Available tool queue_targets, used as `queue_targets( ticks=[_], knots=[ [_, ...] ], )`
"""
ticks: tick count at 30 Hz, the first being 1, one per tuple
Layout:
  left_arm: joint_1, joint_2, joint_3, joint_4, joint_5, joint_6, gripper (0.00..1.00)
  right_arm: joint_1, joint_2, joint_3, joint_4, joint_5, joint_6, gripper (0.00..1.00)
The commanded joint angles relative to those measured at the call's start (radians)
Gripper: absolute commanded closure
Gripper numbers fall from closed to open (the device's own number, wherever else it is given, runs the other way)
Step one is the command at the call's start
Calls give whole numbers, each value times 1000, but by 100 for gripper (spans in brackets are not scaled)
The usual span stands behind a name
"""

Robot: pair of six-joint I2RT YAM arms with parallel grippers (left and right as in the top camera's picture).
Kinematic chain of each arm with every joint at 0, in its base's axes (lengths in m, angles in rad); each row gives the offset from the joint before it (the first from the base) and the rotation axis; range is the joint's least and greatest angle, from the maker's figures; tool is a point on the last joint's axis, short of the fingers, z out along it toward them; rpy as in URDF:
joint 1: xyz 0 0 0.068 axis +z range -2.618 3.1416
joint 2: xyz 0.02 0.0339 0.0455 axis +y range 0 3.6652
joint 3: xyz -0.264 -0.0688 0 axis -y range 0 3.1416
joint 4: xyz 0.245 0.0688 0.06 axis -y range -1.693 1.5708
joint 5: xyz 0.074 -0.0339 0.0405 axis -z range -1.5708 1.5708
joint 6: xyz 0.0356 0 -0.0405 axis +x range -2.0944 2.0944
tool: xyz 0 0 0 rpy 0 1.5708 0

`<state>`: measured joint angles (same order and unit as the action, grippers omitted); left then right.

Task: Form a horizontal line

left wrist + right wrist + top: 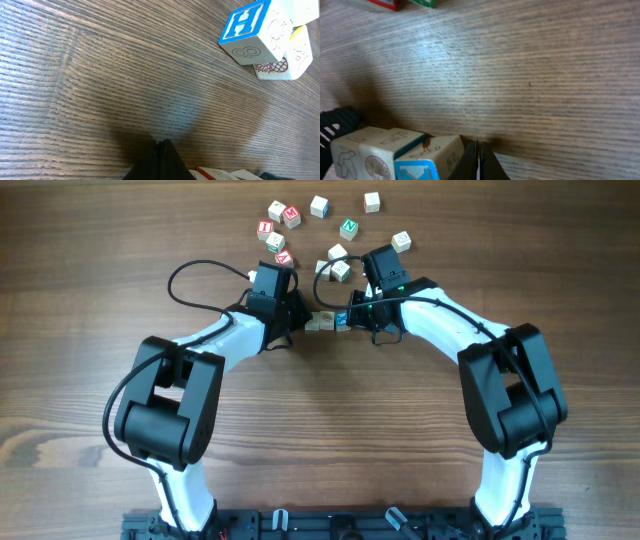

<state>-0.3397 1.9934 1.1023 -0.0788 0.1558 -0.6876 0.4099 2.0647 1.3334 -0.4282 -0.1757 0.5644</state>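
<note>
Obs. — the row of three small wooden letter cubes [328, 322], two pale and one cyan-faced, lies on the dark wood-grain table [330, 430] directly between the two sets of fingers. Its long axis runs from one gripper to the other, so each arm faces an end of it, not a flank.

Left gripper [303, 320]: fingers pressed together, nothing between them. Its wrist view shows the closed fingertips [152, 162] over bare wood. In the overhead view the pale end of the row sits just beside them; we cannot tell whether they touch.

Right gripper [352, 318]: also closed and empty. In its wrist view the cyan-faced end cube [440, 152] lies just left of the fingertips [470, 160], touching or nearly so — this arm looks the nearer.

The loose wooden letter cubes [285, 225] with red and green letters lie beyond both grippers, apart from the row.

Judgement: any further straightening is a closed-finger push. A nudge at the right end would press the cubes along their axis toward the left fingers.
</note>
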Motion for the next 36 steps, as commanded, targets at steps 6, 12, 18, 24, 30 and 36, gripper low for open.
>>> queue_targets(
  ticks=[6,12,18,24,30,36],
  knots=[
    [-7,35,-25,-30,8,-9,96,5,26,-5,-3,-73,14,95],
    [-7,35,-25,-30,8,-9,96,5,26,-5,-4,-118,18,96],
    [-7,35,-25,-30,8,-9,96,5,26,-5,-5,-107,38,96],
    [-7,35,-25,-48,-1,-9,96,4,26,-5,-7,23,34,96],
    [13,35,-25,-60,-44,-9,96,-24,24,54,-43,31,-41,95],
    [69,35,-25,-72,-41,-9,96,-38,24,140,-55,19,-97,95]
  ],
)
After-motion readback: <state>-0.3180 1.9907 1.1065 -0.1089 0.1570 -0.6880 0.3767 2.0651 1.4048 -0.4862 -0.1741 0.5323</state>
